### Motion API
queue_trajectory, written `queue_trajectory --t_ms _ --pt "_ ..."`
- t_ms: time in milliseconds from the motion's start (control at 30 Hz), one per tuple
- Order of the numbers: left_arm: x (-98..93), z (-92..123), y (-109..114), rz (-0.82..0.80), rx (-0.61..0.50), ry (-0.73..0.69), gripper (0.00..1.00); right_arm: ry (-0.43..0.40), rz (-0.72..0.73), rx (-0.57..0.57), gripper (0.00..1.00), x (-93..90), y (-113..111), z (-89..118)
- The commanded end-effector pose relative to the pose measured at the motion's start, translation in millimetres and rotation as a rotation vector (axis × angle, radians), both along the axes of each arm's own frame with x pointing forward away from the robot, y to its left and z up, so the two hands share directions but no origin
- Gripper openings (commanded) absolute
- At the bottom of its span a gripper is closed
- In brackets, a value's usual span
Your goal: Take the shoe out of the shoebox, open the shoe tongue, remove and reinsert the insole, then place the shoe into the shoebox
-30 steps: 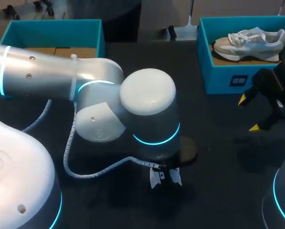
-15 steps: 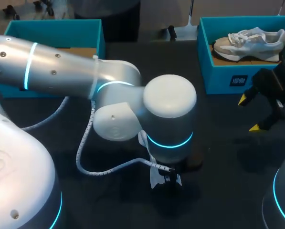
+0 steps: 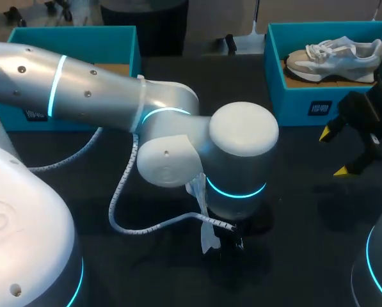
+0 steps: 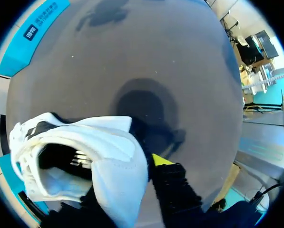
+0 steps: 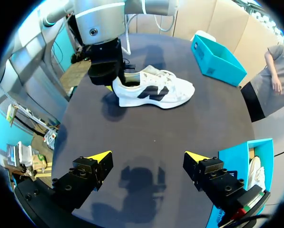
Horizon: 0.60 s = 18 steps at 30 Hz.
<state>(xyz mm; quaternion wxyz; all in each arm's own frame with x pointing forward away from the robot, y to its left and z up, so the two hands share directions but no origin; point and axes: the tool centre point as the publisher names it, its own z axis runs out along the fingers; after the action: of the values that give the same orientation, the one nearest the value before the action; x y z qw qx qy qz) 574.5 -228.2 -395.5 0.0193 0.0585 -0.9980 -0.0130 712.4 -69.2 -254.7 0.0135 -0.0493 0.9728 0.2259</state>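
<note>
While your left claw (image 5: 115, 87) pinches the heel (image 4: 118, 178) of the white shoe (image 5: 156, 92), with one yellow fingertip (image 4: 161, 160) showing outside the collar, you have your anchor for opening the tongue. In the head view the pair sits low in the middle of the frame, mostly hidden under the left arm (image 3: 146, 121). You cannot tell whether the sole rests on the counter (image 5: 180, 133) or hangs just above it. Set the sole flat first, and make the pinch firm enough that the shoe will not swing when pulled.

Farther out, at the right edge, your right claw (image 5: 146, 159) hovers with its fingers spread wide, holding nothing, well apart from the shoe. Bring it in over the laces (image 5: 156, 72), narrow it before it arrives, and take only the tongue's lip.

Farthest off, at the upper right, the shoebox (image 3: 306, 107) holds a second shoe (image 3: 334, 57), so steer wide of it
</note>
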Motion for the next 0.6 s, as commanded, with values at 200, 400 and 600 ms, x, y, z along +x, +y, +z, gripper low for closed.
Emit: queue_trajectory --t_ms 200,400,600 --pt "1.4 31 18 -0.046 -0.014 0.023 0.0 0.0 -0.001 -0.002 1.0 -0.5 0 0" --pt "5.4 74 30 -0.101 0.004 0.015 0.0 0.0 -0.001 -0.002 1.0 -0.5 0 0" --pt "6.1 130 40 -0.158 -0.012 0.037 0.0 0.0 -0.001 -0.002 1.0 -0.5 0 0"
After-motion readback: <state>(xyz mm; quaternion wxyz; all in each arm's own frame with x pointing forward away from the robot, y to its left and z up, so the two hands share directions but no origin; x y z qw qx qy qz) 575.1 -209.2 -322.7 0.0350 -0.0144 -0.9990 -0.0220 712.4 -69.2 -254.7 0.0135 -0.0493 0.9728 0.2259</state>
